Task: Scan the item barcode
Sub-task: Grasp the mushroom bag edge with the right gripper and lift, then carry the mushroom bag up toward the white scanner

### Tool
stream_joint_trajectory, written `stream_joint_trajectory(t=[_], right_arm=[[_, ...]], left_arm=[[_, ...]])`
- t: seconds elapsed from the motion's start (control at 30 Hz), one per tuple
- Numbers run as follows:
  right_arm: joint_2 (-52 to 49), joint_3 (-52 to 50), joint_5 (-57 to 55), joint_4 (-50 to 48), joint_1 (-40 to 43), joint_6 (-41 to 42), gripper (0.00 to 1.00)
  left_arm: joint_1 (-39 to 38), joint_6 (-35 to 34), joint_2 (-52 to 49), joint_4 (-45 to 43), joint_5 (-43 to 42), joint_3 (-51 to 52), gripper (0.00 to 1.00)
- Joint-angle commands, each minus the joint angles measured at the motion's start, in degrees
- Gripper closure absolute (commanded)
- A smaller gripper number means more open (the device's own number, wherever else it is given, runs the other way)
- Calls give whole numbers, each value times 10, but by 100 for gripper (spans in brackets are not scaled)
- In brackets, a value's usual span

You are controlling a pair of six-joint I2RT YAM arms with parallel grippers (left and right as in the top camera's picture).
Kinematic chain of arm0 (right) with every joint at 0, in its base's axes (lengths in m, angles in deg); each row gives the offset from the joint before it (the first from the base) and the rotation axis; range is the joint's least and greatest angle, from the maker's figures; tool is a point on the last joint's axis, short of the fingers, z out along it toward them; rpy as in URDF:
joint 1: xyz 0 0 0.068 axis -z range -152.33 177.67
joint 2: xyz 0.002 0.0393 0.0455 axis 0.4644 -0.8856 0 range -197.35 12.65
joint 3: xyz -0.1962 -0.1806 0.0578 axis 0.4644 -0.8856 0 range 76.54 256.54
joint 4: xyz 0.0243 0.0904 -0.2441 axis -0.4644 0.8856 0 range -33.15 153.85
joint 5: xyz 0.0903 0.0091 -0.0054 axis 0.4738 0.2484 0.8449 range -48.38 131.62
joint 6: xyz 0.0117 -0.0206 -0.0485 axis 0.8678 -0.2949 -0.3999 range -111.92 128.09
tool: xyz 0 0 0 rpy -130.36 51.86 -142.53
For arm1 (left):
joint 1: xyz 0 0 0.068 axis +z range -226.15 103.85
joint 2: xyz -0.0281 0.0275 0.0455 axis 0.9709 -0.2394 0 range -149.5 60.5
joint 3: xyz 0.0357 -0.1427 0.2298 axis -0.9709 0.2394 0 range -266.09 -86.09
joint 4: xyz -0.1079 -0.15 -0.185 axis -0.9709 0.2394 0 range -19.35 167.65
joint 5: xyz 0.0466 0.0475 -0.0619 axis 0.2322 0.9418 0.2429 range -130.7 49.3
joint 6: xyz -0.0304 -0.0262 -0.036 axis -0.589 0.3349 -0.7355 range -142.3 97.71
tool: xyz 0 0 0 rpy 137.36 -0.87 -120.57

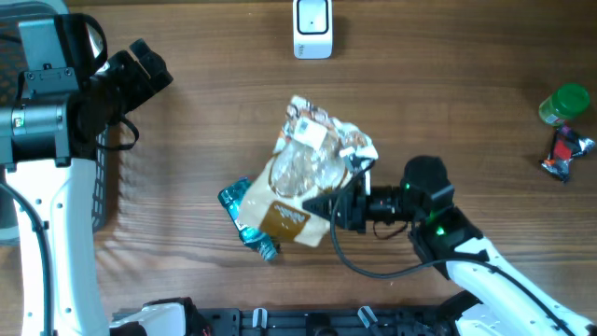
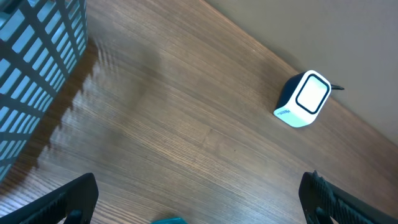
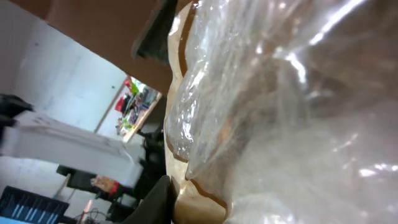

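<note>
Clear crinkled plastic of the bag (image 1: 303, 168) half hides a teal bottle (image 1: 235, 199). The right gripper (image 1: 326, 203) pinches the bag's edge; the left gripper (image 1: 140, 67) gapes empty, scanner (image 1: 312, 26) well apart.

I count one scanner (image 1: 312, 28), one clear bag (image 1: 303, 173), one blue bottle (image 1: 241, 207). Also one green-capped jar (image 1: 564, 105), one dark wrapper (image 1: 565, 154), one basket (image 1: 104, 187).

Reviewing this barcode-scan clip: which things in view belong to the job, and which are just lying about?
Job in hand:
- clear-and-brown bag
- right claw, shut on the bag
- white scanner

Lying about:
- teal bottle
- green-lidded jar
- red-and-black packet
- blue-grey basket
- left claw, open, idle
</note>
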Motion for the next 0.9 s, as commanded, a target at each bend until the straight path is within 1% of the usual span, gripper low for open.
stream_joint_trajectory(t=[0.0, 0.07, 0.17, 0.23, 0.77, 0.8, 0.87], right_arm=[[11, 62, 25, 30, 3, -34, 95], [11, 77, 26, 57, 3, -62, 95], [11, 97, 21, 129, 3, -119, 95], [11, 101, 22, 145, 3, -130, 95], [11, 102, 2, 147, 3, -125, 95], [11, 102, -17, 151, 3, -106, 95], [9, 102, -99, 176, 3, -46, 95]], left_arm=[[3, 7, -2, -1, 6, -3, 0], [3, 7, -2, -1, 6, -3, 0], [3, 7, -2, -1, 6, -3, 0], [3, 7, -2, -1, 6, -3, 0], [3, 7, -2, -1, 6, -3, 0], [3, 7, -2, -1, 6, -3, 0], [3, 7, -2, -1, 6, -3, 0]])
